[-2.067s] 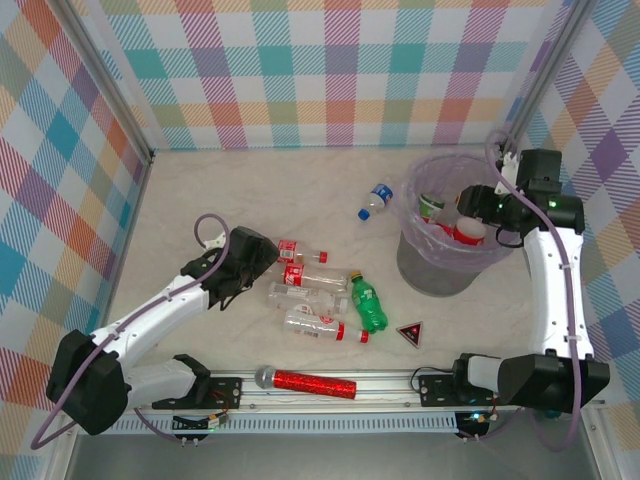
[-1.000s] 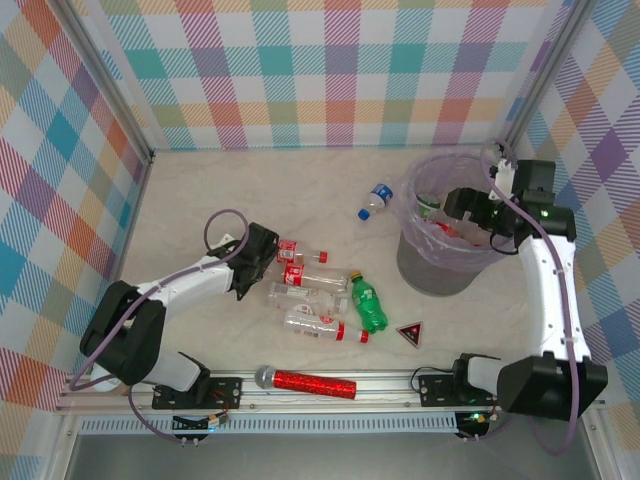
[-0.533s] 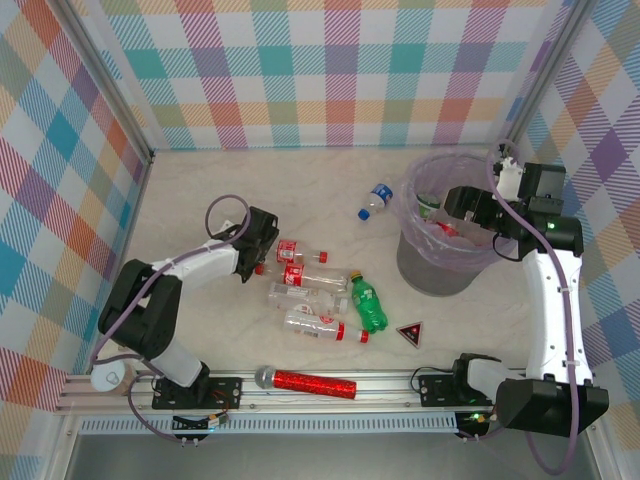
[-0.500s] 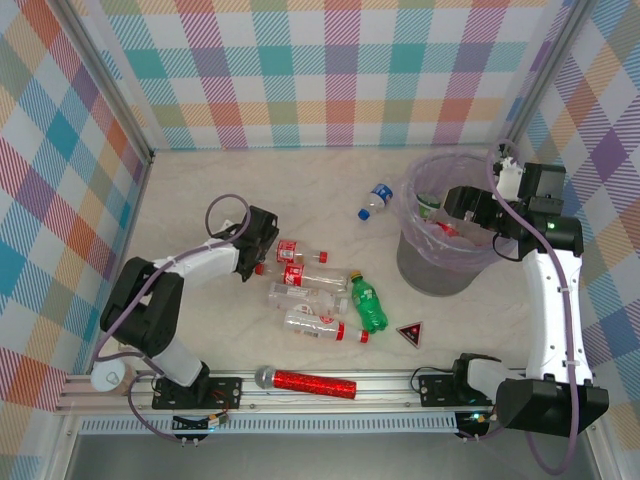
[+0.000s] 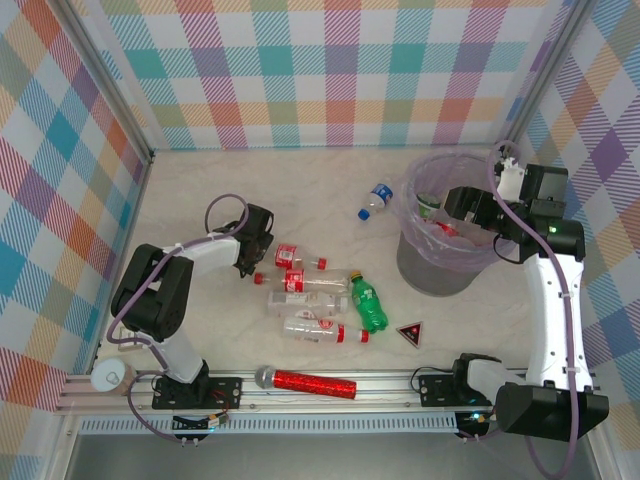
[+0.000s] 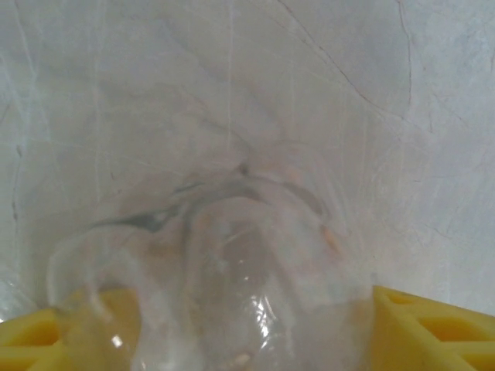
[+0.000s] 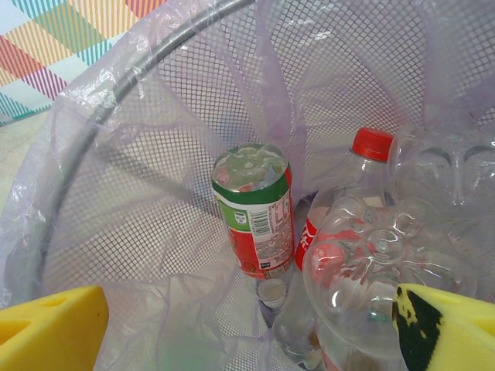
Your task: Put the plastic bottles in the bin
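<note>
Lying near the bottles [image 5: 293,283]: a glittery microphone [image 5: 303,382] (red) and dark triangle [image 5: 409,332].

A red sparkly microphone [image 5: 305,382] lies at the bottom middle. A small dark triangle [image 5: 409,332] sits up and right of it on the pale table [image 5: 200,190].

The pale marbled table [image 5: 200,190] carries loose plastic bottles [image 5: 312,327], the bin [image 5: 440,272] and a small dark triangle [image 5: 409,333].
</note>
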You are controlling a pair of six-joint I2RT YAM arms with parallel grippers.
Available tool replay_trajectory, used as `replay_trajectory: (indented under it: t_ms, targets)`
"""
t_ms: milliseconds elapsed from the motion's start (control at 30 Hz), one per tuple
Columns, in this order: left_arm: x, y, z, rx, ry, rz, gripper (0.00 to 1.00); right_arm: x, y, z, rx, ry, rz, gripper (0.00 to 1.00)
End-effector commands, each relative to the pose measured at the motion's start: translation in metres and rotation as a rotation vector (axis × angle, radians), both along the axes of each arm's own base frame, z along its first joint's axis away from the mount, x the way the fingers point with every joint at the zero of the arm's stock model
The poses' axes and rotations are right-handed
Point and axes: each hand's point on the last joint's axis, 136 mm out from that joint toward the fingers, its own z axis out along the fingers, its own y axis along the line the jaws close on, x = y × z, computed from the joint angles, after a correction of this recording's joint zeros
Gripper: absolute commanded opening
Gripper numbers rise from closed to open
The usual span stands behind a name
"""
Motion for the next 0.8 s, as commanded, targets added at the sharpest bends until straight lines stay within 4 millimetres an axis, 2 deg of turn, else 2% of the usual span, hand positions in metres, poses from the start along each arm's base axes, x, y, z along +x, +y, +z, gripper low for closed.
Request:
replay_trajectory:
  t_ms: [0,100,233,400,500,600,767]
  targets:
    - [0.032,-0.009,0.003,-0.063,-0.083,-0.01,0.66,-0.004,0.002,0.016,-0.002,-0.044,0.013,0.94]
    - [0.044,-0.008,0.017,-0.055,-0.113,-0.027,0.63,-0.003,0.009,0.03,0.038,-0.071,0.038,0.94]
    - [0.068,-0.012,0.046,-0.056,-0.177,-0.062,0.63,-0.003,0.017,0.055,0.072,-0.125,0.067,0.94]
    - [0.095,-0.025,0.085,-0.07,-0.27,-0.127,0.63,-0.005,0.025,0.064,0.111,-0.135,0.105,0.94]
    - [0.109,-0.039,0.109,-0.073,-0.345,-0.23,0.63,-0.007,0.033,0.069,0.148,-0.141,0.134,0.93]
    - [0.117,-0.055,0.134,-0.098,-0.426,-0.326,0.61,-0.009,0.048,0.079,0.167,-0.158,0.183,0.93]
    - [0.113,-0.081,0.185,-0.188,-0.602,-0.472,0.59,-0.014,0.092,0.096,0.142,-0.167,0.319,0.93]
